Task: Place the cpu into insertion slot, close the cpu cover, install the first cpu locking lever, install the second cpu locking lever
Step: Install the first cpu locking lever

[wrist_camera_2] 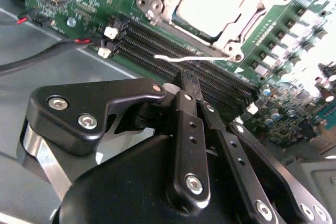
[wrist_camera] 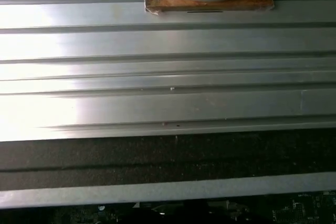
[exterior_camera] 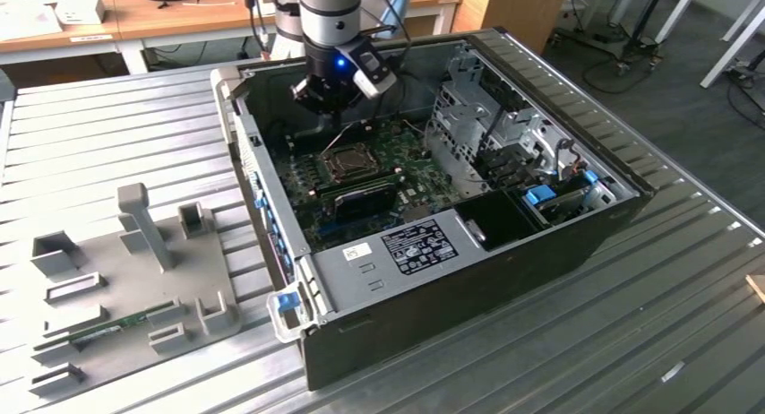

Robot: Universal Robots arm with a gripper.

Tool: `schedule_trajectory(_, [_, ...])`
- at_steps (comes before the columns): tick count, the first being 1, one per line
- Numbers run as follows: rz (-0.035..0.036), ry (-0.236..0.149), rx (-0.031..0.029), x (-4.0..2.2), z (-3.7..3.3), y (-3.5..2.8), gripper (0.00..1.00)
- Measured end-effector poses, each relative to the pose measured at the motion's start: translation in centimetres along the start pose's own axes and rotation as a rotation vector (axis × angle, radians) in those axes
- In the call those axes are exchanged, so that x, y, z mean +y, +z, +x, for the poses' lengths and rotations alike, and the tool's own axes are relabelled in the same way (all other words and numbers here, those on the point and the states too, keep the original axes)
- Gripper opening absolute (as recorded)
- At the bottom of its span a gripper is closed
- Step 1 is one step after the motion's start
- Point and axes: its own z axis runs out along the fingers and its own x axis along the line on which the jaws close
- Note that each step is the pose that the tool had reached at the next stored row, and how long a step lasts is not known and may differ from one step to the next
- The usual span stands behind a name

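Open computer case lying on a ribbed metal table, seen in the exterior view. The gripper hangs inside the case over the green board, near the insertion slot. In the second wrist view its black fingers are drawn together at the tips and nothing shows between them. The pale cpu lies in the slot, with the silvery cpu cover flat around it. A thin wire lever sticks out from the slot's corner over the memory slots. Long black memory slots lie between the fingertips and the slot, with black cables to one side. A grey tray of fixtures sits on the table, at the exterior view's left
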Motion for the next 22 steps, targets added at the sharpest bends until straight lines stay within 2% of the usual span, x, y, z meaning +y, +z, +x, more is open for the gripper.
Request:
schedule_trajectory(2, [-0.0129, 0.001, 0.0002, -0.07, 0.00, -0.01, 0.10])
schedule_trajectory(8, [-0.0247, 0.003, 0.0007, -0.70, 0.00, -0.10, 0.10])
schedule_trajectory(13, [-0.0389, 0.004, -0.0021, -0.85, 0.02, 0.18, 0.10])
schedule_trajectory(15, [-0.0410, 0.004, -0.0025, -0.93, 0.03, 0.30, 0.10])
schedule_trajectory(22, [-0.0417, 0.004, -0.0023, -1.16, 0.05, 0.50, 0.10])
